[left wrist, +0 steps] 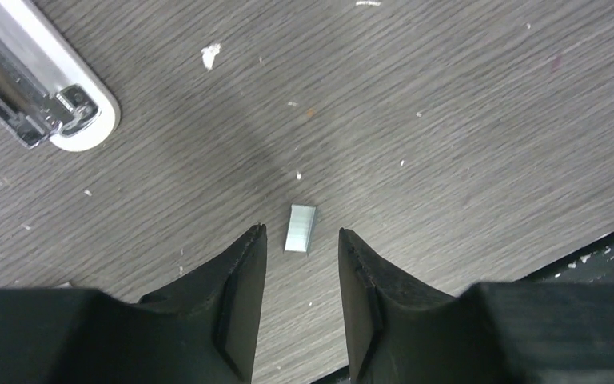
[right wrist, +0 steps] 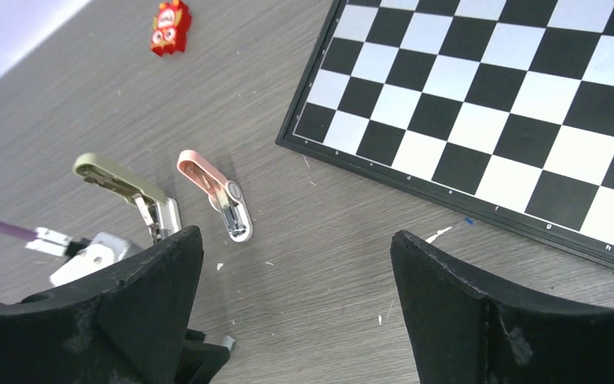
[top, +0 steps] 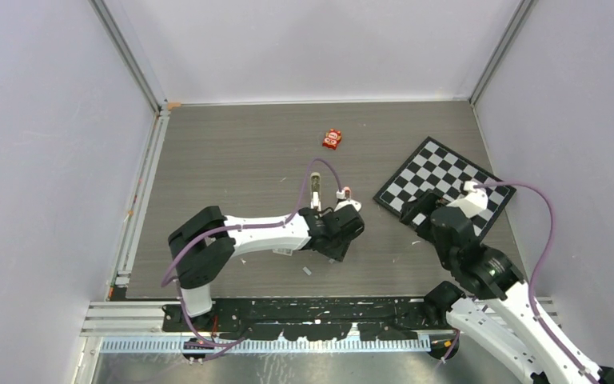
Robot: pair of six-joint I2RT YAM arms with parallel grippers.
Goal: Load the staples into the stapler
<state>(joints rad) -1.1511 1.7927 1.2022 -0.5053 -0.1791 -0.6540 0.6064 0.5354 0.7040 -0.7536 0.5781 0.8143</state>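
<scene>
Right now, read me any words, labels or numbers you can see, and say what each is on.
red packet: white print, too blurred to read.
chessboard: tiny pale marks along its border, too small to read.
stapler and staples: no text visible.

A white-rimmed piece [left wrist: 40,88] with a metal channel runs off the left wrist view's top-left corner. The chessboard [right wrist: 480,104] is cut by the right wrist view's top and right edges. From above, the staples [left wrist: 301,228] are too small to find.
</scene>
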